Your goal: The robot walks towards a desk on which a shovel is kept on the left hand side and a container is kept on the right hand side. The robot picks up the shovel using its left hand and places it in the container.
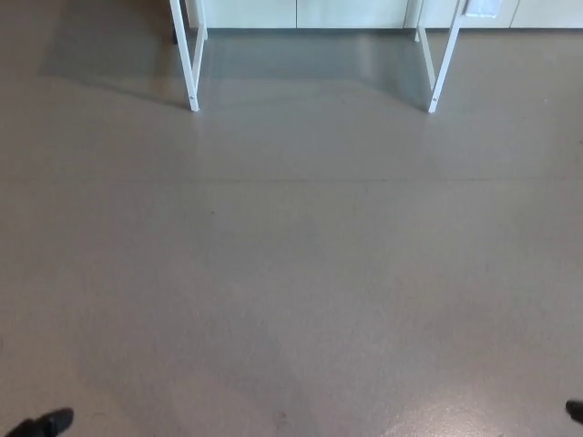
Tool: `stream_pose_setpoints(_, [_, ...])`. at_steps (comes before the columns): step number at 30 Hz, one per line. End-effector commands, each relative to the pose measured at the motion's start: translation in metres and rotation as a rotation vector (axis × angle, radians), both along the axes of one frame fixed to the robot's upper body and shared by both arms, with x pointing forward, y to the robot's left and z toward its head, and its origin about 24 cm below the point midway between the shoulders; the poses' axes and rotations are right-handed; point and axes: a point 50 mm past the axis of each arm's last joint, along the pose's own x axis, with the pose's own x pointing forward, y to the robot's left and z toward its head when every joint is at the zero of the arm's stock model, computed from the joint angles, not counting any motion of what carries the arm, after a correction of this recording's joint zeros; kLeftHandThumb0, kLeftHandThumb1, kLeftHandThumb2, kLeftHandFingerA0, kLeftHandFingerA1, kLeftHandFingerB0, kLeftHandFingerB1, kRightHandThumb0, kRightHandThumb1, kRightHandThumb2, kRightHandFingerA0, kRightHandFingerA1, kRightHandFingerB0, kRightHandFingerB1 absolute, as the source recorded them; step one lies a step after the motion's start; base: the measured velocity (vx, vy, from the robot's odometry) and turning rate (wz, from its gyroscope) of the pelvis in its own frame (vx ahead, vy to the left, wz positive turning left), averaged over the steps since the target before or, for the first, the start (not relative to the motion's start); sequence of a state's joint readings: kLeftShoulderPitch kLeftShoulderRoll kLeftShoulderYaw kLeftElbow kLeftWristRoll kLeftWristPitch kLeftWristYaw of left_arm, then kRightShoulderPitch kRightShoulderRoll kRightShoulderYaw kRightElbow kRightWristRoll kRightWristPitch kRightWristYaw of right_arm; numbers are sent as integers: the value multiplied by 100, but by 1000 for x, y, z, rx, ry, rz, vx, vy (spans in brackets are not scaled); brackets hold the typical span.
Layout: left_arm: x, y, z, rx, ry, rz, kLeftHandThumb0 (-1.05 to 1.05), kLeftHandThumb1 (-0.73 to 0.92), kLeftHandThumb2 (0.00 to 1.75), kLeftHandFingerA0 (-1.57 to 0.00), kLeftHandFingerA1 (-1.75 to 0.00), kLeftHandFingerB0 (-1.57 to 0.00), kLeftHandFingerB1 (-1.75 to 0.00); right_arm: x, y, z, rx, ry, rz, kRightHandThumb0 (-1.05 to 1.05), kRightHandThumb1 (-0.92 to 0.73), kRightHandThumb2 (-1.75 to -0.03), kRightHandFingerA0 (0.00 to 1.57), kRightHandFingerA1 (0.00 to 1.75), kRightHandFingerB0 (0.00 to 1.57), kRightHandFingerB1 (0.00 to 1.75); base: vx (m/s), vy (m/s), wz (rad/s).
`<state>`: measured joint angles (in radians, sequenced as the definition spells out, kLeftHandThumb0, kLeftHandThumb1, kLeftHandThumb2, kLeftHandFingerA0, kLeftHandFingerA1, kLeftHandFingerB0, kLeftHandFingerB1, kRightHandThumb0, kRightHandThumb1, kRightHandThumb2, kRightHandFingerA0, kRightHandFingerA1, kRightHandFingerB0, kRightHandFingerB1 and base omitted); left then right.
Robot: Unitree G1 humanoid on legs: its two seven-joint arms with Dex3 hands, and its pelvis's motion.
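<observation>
Grey floor (291,273) fills the view. Two white desk legs (191,64) stand at its far edge; the surface above them is out of frame, so shovel and container cannot be seen. Left robot hand (41,424) and right robot hand (575,411) show only as dark tips at the near corners; finger positions cannot be told.

Floor (291,273) looks smooth grey-brown w/ a soft sheen, faint reflections near the top, while desk legs (191,64) look like white painted metal, semi-gloss, and the cabinet fronts (301,13) behind are pale, smooth, matt.
</observation>
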<state>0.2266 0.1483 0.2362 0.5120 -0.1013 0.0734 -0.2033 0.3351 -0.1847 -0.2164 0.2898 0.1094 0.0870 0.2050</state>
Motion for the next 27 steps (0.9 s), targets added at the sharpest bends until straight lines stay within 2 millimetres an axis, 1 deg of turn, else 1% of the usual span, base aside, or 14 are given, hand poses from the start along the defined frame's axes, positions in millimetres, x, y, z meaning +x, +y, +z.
stream_pose_setpoints(1, [-6, 3, 6, -113, -66, 32, -13, 65, 59, -29, -46, -27, -34, -10, 0, 6, 159, -31, -28, -9, -56, -55, 59, 54, 40, 45, 0, 0, 0])
stream_pose_setpoints(2, [-8, 3, 6, -122, -69, 39, -13, 64, 59, -28, -48, -28, -36, -12, 1, 5, 145, -29, -14, -14, -53, -57, 60, 55, 39, 47, 0, 0, 0])
stream_pose_setpoints(3, [-10, 3, 5, -118, -65, 38, -11, 43, 92, -24, -58, -18, -53, -13, 1, 5, 147, -27, -13, -10, -53, -55, 62, 55, 40, 46, 0, 0, 0])
stream_pose_setpoints(4, [-14, 3, 4, -113, -57, 33, -14, 63, 59, -29, -49, -28, -36, -16, 1, 3, 145, -18, -13, -11, -53, -55, 61, 55, 41, 46, 0, 0, 0])
stream_pose_setpoints(7, [-19, 3, 2, -114, -43, 29, -15, 63, 59, -27, -49, -26, -35, -22, 0, 0, 141, -2, -13, -13, -52, -55, 60, 54, 42, 46, 0, 0, 0])
stream_pose_setpoints(9, [-31, 3, -2, -118, -7, 40, -15, 63, 59, -27, -49, -26, -35, -33, 0, -3, 140, 20, -9, -13, -51, -54, 58, 55, 43, 47, 0, 0, 0])
stream_pose_setpoints(12, [-46, 2, -5, -132, 18, 29, -16, 65, 58, -25, -49, -25, -34, -48, -1, -8, 135, 50, -7, -13, -50, -54, 62, 55, 44, 47, 0, 0, 0])
stream_pose_setpoints(14, [-54, 3, -9, -125, 39, 23, -17, 63, 59, -26, -47, -24, -34, -56, -2, -13, 105, 61, 33, -21, -49, -54, 64, 56, 41, 46, 0, 0, 0])
stream_pose_setpoints(15, [-57, 3, -9, -110, 45, 14, -15, 41, 91, -22, -57, -15, -51, -59, -4, -16, 95, 63, 45, -23, -47, -53, 65, 56, 40, 46, 0, 0, 0])
stream_pose_setpoints(18, [-63, 2, -10, -64, 32, -16, -15, 38, 89, -26, -59, -17, -52, -63, -4, -17, 89, 60, 45, -18, -49, -54, 67, 57, 42, 47, 0, 0, 0])
stream_pose_setpoints(21, [-66, 2, -11, -76, 35, -5, -15, 37, 89, -26, -59, -16, -52, -65, -3, -17, 102, 67, 29, -16, -49, -54, 65, 57, 41, 47, 0, 0, 0])
stream_pose_setpoints(22, [-67, 2, -12, -81, 44, 8, -15, 37, 88, -26, -58, -17, -52, -66, -4, -18, 86, 73, 37, -20, -49, -54, 67, 58, 42, 47, 0, 0, 0])
stream_pose_setpoints(25, [-65, -1, -11, -67, 41, -11, -13, 38, 90, -26, -58, -17, -52, -66, -7, -18, 74, 69, 40, -22, -48, -54, 71, 59, 44, 47, 0, 0, 0])
stream_pose_setpoints(27, [-63, -1, -10, -64, 34, -14, -16, 37, 89, -27, -59, -18, -52, -65, -6, -16, 63, 64, 51, -22, -48, -54, 69, 59, 43, 47, 0, 0, 0])
